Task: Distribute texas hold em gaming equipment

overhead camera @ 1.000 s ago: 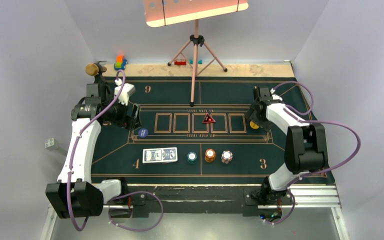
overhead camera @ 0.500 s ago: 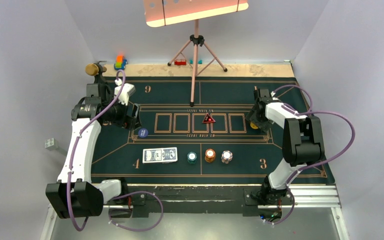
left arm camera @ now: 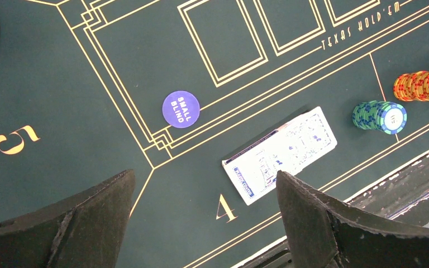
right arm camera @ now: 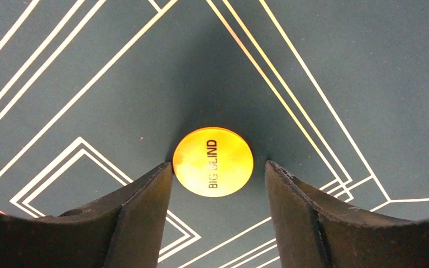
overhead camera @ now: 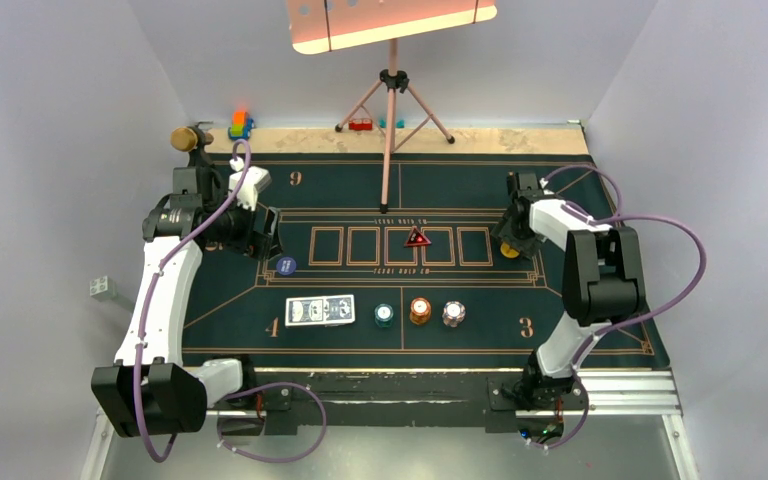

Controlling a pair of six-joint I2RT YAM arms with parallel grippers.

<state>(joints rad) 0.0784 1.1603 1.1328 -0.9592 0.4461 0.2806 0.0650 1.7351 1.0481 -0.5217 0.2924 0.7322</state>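
Note:
A yellow chip marked BIG BLIND (right arm camera: 213, 161) lies flat on the green mat, at the right end of the row of card boxes (overhead camera: 509, 250). My right gripper (right arm camera: 219, 167) is open and straddles it. One fingertip (right arm camera: 165, 170) touches its rim; the other stands a small gap away. My left gripper (left arm camera: 204, 178) hangs wide open and empty above the mat's number 4. The dark blue SMALL BLIND chip (left arm camera: 181, 109) and the playing cards (left arm camera: 282, 153) lie below it. Teal (overhead camera: 384, 316), orange-brown (overhead camera: 419, 311) and whitish (overhead camera: 453, 314) chip stacks stand in the near row.
A red triangular marker (overhead camera: 417, 238) sits across the right edge of the middle card box. A tripod (overhead camera: 392, 100) stands at the mat's far edge. A gold-headed microphone (overhead camera: 188, 138) and toy blocks (overhead camera: 241, 124) sit at the back left, just behind my left arm.
My right arm has folded in towards the left and its gripper has settled over the yellow chip, with the jaws drawing closer together. The left arm has not moved.

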